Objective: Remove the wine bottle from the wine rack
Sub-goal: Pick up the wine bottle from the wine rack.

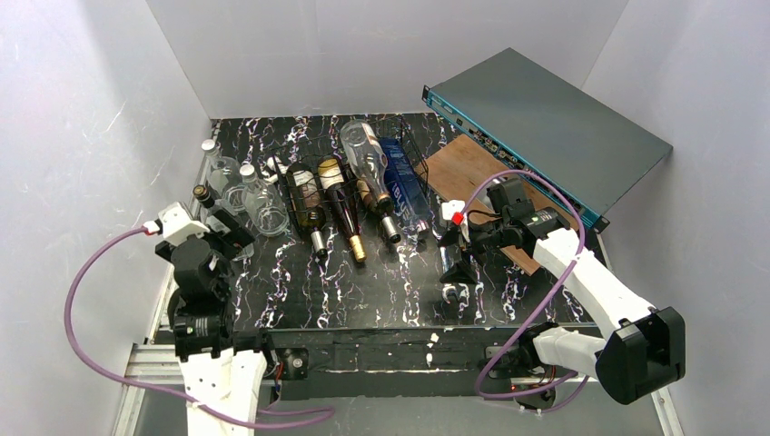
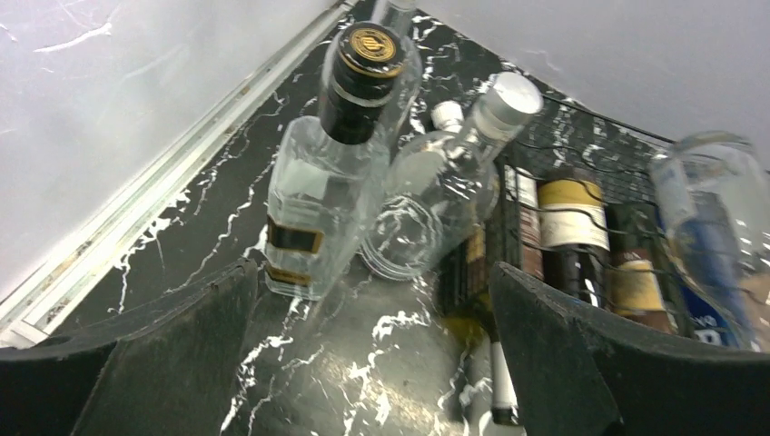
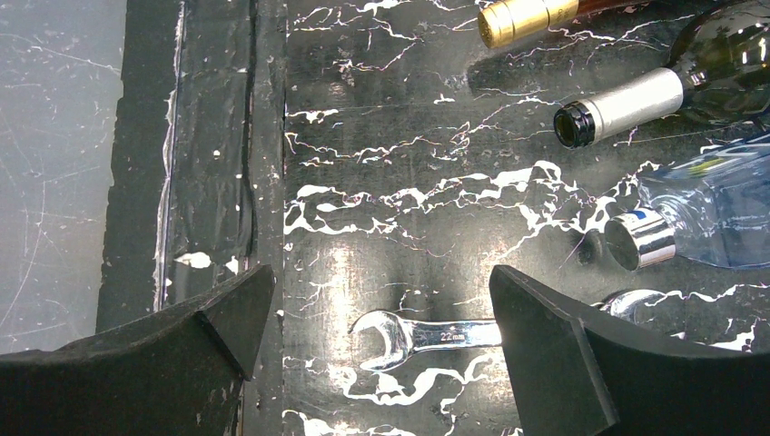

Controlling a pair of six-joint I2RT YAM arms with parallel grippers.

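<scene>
Since both arms hang short of the load with jaws spread wide and holding nothing, the step in hand is judged to be the first reach. The wine rack (image 1: pixel 293 186) sits at the middle back of the table (image 1: pixel 363 300). Dark bottles lie side by side in its cradles, necks pointing toward the arms.

The wine bottle (image 1: pixel 343 204) with the gold cap (image 3: pixel 508 20) juts furthest out of the front, so it looks the easiest to take. A silver-capped bottle (image 3: pixel 626 100) lies just beside it. The right gripper (image 3: pixel 381 277) hovers over a wrench (image 3: pixel 427 334) on the table, near those necks. A sound move would probably be to close on the neck behind the cap. The bottle would then slide out along its own length rather than lift, because a clear bottle (image 1: pixel 363 150) rests across the top of the pile and may roll.

The left gripper (image 2: pixel 370 286) faces a cluster of upright clear bottles (image 1: pixel 241 191) left of the rack, which are best left alone.

As for contents, the square bottle (image 2: pixel 313 200) and the round one (image 2: pixel 436 182) look see-through. Whether they hold liquid cannot be told, and the dark glass in the rack hides its fill.
</scene>
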